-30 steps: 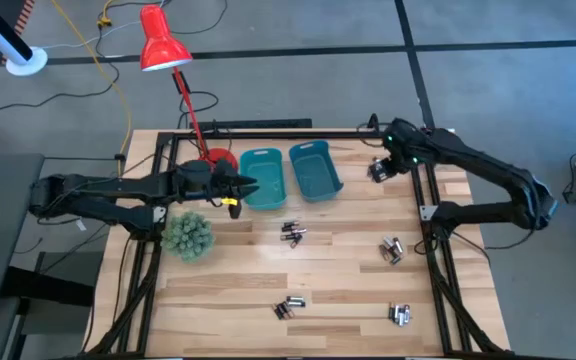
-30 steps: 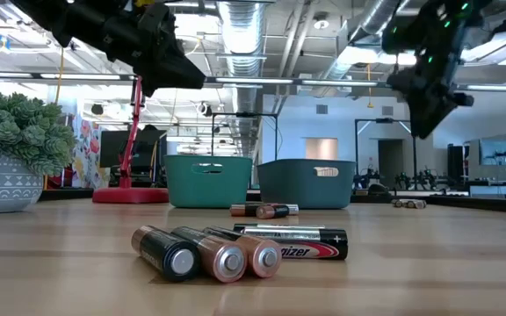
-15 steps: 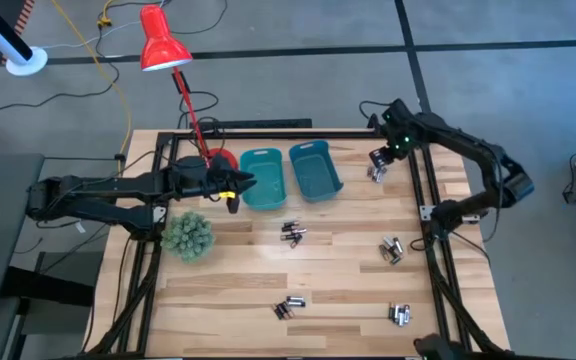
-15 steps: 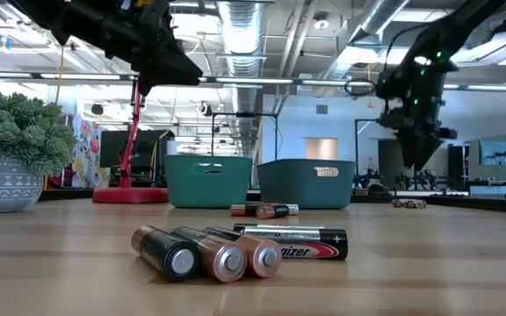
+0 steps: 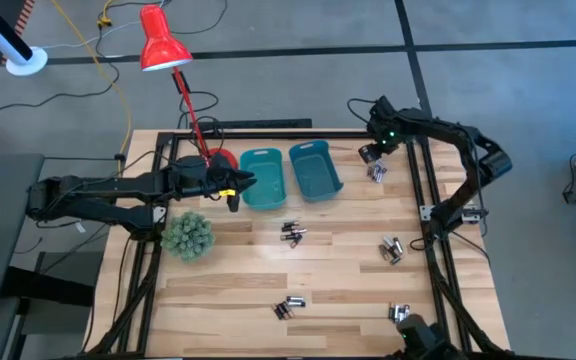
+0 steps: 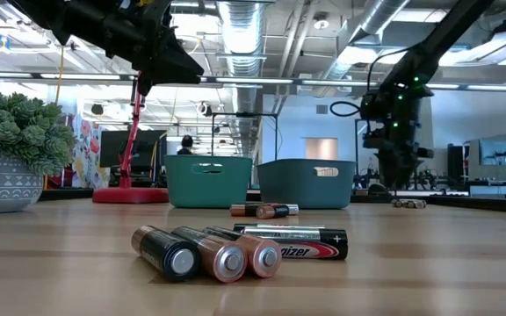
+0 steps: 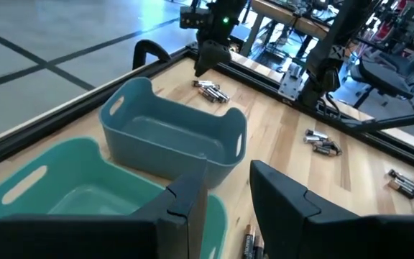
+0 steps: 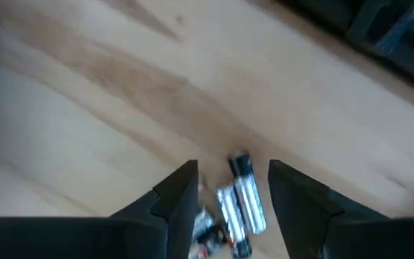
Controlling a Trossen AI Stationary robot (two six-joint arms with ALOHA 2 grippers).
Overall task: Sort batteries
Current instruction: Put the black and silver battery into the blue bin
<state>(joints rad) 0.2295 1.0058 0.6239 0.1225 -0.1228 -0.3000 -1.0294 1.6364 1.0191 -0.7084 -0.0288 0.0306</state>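
Observation:
Batteries lie in several small clusters on the wooden table: one at the far right point(image 5: 376, 173), one in the middle point(image 5: 291, 233), one to the right point(image 5: 392, 250), and two near the front point(image 5: 288, 308) point(image 5: 400, 314). My right gripper point(image 5: 371, 155) hangs open just above the far-right cluster point(image 8: 239, 201), one finger on each side of it without touching point(image 8: 232, 191). My left gripper point(image 5: 234, 192) is open and empty point(image 7: 228, 208), held in the air beside the teal bin point(image 5: 263, 178).
A blue-teal bin point(image 5: 315, 170) stands right of the teal one. A spiky green plant point(image 5: 188, 235) in a pot sits at the left. A red desk lamp point(image 5: 163, 45) stands at the far left on a red base. Black frame rails run along the table's edges.
My right gripper has come down and shifted slightly toward the table's far-left, ending just over the far-right battery cluster, while its elbow swung toward the far edge. The batteries have not moved.

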